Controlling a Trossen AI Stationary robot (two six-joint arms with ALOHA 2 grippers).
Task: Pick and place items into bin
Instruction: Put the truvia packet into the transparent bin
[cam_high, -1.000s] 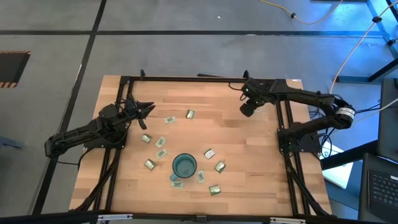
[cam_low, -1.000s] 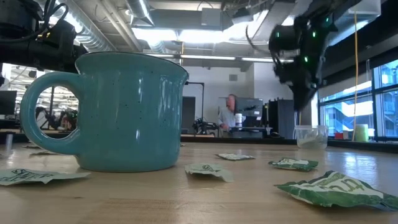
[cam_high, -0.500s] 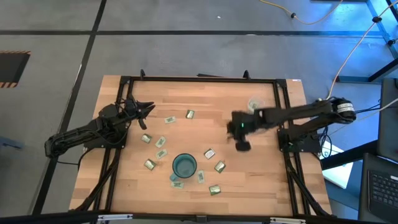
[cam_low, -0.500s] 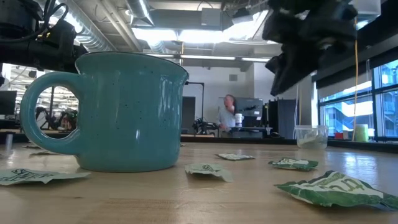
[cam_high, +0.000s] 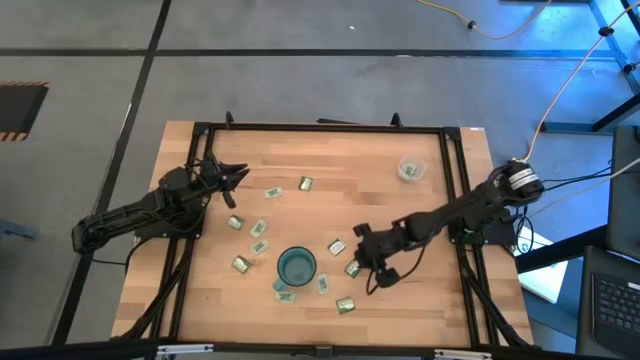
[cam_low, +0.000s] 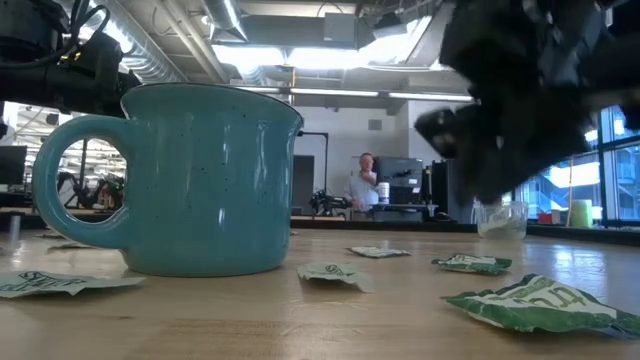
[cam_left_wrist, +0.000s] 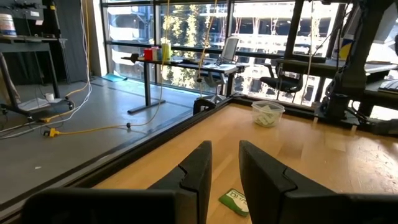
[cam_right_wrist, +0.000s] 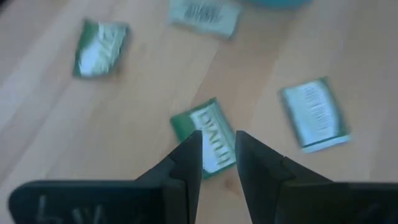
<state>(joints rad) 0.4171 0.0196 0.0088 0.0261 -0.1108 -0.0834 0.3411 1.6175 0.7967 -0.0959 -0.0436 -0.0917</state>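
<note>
Right wrist view shows the right end effector (cam_right_wrist: 217, 163) poised directly over one green packet (cam_right_wrist: 210, 138), its two fingers a narrow slot apart and holding nothing. That packet lies flat on the wooden surface (cam_right_wrist: 74, 143), its long side running roughly along the slot. Two more packets sit a little ahead of the fingers, one to each side, and a further one lies just short of the teal mug (cam_high: 296, 266).

From the high view, the same end effector (cam_high: 368, 262) has the mug just to its inboard side, with packets scattered around the mug, while the bin (cam_high: 411, 169) stands well away behind it, toward the far edge of the surface on the right arm's own side. The left end effector (cam_high: 232, 178) waits well apart at the left of the surface, fingers a small gap apart and empty.

The step in hand looks like a descent onto the packet below. To do it well, I would widen the fingers first, since the present gap seems tighter than the packet. Turning the wrist so the pads close across the packet's short width would help, as would coming straight down until the tips nearly touch the wood. A thin, slippery wrapper may skate sideways, so a slow, centred close seems wise.
</note>
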